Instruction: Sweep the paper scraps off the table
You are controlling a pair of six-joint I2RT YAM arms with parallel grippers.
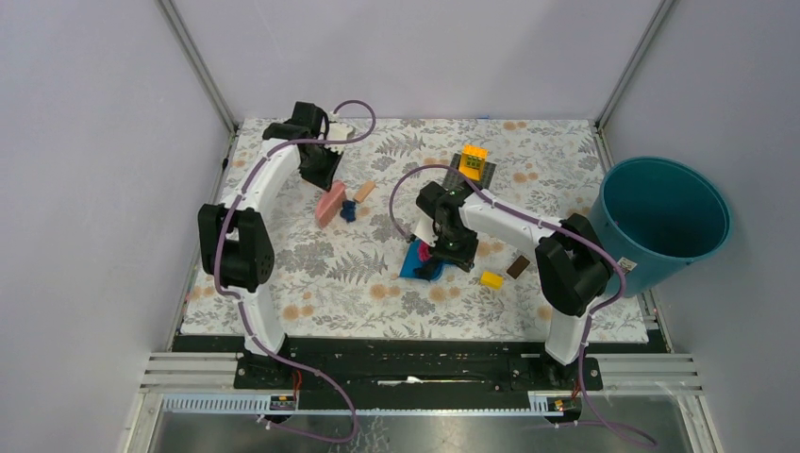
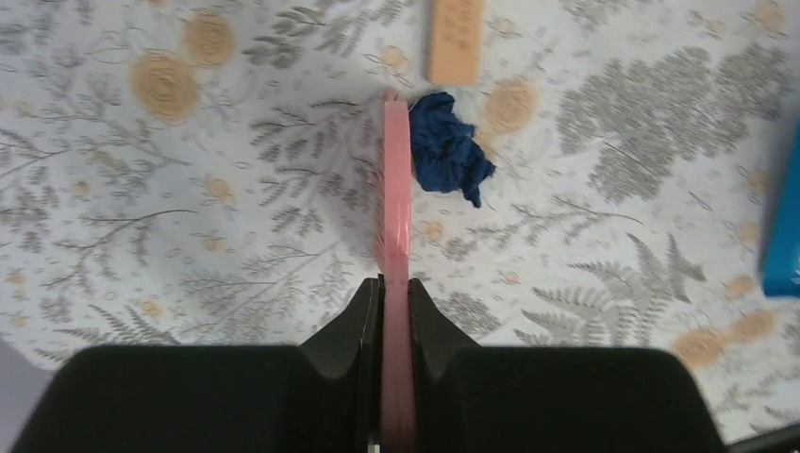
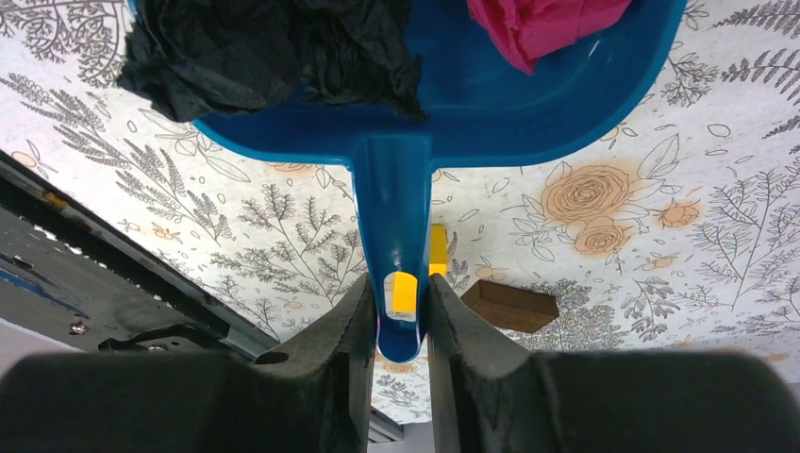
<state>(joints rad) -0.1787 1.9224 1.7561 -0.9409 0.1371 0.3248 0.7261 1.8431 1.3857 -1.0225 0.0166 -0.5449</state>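
Paper scraps (image 3: 274, 52), crumpled black and magenta, glossy blue dustpan (image 3: 472, 113)

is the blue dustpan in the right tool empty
No, a black scrap and a magenta scrap lie in the dustpan the right tool grips.

The top camera looks steeply down from high above the near edge, on the whole table (image 1: 377, 283). Each wrist camera faces down, very close over it. The left one shares with the top view the pink board (image 2: 394, 189) and dark blue scrap (image 2: 448, 156); the right one shares the blue dustpan (image 3: 453, 104) (also the brown block (image 3: 509, 305)).
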